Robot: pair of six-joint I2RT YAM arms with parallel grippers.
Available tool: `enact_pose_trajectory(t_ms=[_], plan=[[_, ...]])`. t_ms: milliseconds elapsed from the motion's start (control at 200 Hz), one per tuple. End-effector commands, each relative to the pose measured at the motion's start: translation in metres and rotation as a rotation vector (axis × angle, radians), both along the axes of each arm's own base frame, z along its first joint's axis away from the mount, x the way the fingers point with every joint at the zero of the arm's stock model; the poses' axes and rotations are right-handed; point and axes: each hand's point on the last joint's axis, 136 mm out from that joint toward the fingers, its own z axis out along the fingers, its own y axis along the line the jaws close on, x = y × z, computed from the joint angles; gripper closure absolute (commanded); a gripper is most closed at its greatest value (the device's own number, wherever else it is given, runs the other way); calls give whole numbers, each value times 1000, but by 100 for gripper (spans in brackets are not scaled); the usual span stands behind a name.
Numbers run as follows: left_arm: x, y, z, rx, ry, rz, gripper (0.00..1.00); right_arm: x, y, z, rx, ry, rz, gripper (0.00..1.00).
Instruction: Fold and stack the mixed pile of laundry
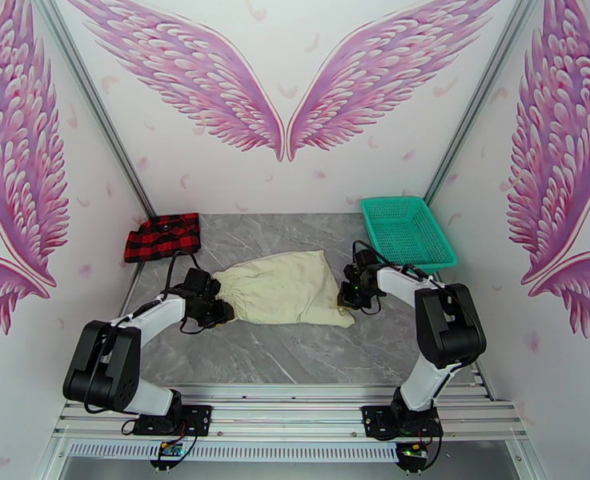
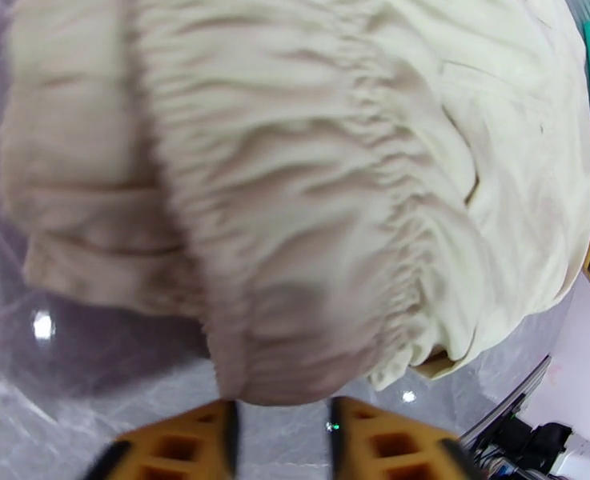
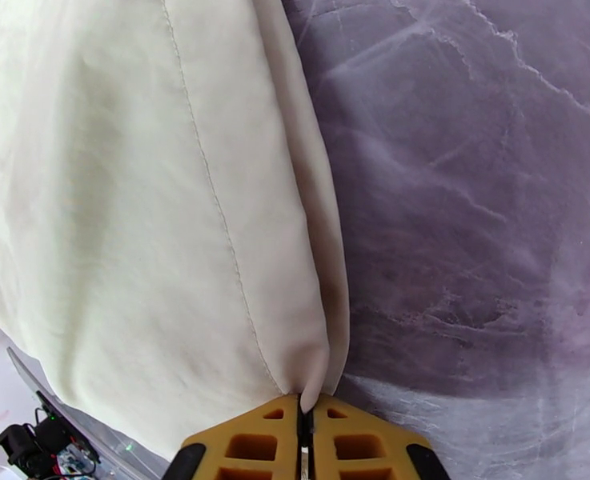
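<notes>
Now, the cloth (image 1: 282,288) is seen spread in the middle of the counter (image 1: 295,362), between the two arms. The shirt (image 1: 162,236) lies folded at the far left and the basket (image 1: 407,234) sits far right. The right tool (image 3: 305,414) is pressed together, pinching the cloth's seamed right edge. The left tool (image 2: 282,418) is spread, with the gathered band bunched just ahead of its tips, apparently not gripped. For a clean fold, that band should be taken deep between the fingers before anything is lifted, and both ends raised level. The whole layout is given from overhead. The pinch and the gap are made plain from the wrists, where overhead the fingers are too small to be read.
</notes>
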Motion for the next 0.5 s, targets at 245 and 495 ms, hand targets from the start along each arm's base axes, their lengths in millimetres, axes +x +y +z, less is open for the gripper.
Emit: enact_pose_trajectory(t_ms=[245, 495], plan=[[13, -11, 0, -54, -71, -40, 57, 2, 0, 0, 9, -1, -7, 93], [17, -15, 5, -49, -88, -63, 89, 2, -2, 3, -2, -13, -10, 98]])
